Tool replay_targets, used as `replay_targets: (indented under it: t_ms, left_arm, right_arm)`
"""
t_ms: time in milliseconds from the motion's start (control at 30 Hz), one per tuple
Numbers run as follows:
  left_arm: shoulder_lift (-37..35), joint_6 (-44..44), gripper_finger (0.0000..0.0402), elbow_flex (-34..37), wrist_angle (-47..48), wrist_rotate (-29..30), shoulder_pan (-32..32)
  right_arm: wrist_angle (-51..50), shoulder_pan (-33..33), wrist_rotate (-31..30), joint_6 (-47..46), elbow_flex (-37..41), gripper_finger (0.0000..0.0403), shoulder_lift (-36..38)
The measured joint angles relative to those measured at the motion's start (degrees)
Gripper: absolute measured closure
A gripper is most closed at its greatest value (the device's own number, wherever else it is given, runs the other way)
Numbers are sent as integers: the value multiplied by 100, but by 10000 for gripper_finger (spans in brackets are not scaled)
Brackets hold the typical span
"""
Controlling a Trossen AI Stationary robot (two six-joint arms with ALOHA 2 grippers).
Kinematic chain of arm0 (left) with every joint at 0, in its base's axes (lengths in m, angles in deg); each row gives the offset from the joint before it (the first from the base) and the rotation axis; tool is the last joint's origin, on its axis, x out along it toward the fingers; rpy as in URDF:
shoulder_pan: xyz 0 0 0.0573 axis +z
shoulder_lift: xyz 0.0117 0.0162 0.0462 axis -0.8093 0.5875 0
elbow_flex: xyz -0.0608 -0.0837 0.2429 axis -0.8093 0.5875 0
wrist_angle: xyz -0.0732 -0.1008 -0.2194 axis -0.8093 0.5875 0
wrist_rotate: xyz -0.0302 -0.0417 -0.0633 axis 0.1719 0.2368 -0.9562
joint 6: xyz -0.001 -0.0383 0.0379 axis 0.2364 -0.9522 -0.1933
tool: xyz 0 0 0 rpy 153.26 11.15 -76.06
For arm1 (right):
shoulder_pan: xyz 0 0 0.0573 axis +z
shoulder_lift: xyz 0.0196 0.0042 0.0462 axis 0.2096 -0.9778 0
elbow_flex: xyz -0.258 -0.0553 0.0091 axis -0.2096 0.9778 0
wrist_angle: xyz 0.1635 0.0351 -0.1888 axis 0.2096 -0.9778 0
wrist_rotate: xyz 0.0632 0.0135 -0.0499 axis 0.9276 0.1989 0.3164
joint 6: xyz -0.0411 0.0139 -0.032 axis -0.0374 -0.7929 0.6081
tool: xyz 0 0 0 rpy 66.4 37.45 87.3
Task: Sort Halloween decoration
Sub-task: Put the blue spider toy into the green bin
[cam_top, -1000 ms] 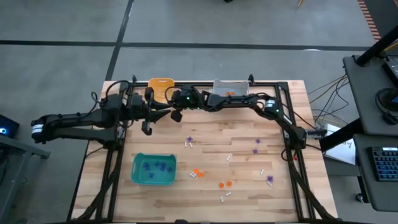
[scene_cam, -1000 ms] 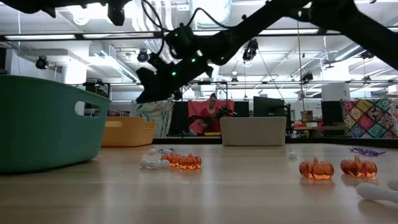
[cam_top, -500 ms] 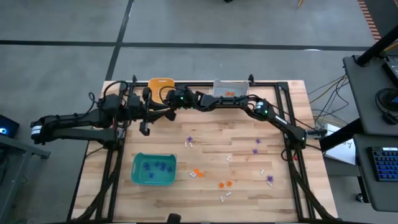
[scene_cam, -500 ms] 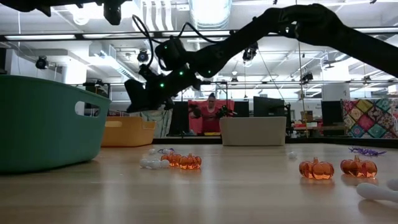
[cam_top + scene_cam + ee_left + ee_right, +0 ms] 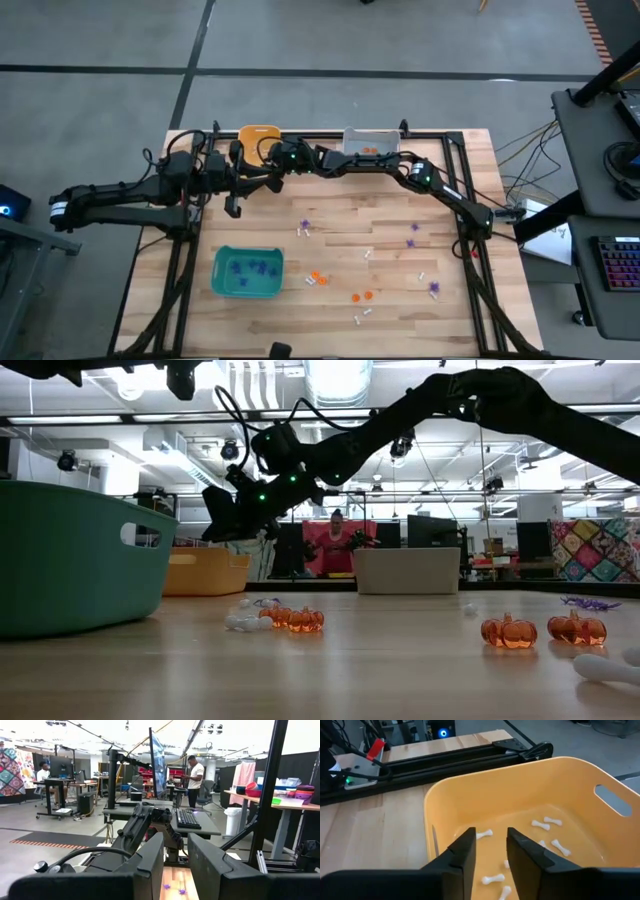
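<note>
Wooden slats of the worktop (image 5: 340, 240) carry scattered Halloween decoration (image 5: 361, 296) in the lower centre of the high view. At upper centre the right hand (image 5: 489, 851) hangs over the orange-yellow bin (image 5: 530, 795), its fingers slightly parted with nothing between them; white bones (image 5: 551, 845) lie inside, so a drop-off looks just made. Next, that arm must likely swing back for another loose trinket. It stretches long and low toward the upper left. The left hand (image 5: 175, 865) waits beside it, slightly parted, empty.
</note>
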Motion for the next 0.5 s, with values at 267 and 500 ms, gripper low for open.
replay_targets:
  t_ms: [267,500]
  left_arm:
    - [2,-18,331,0,80,1,-2]
    - [28,-39,331,0,136,-25,-2]
  right_arm:
    - [-959,69,15,-53,9,282,438]
    - [-3043,392,147,207,38,292,1206]
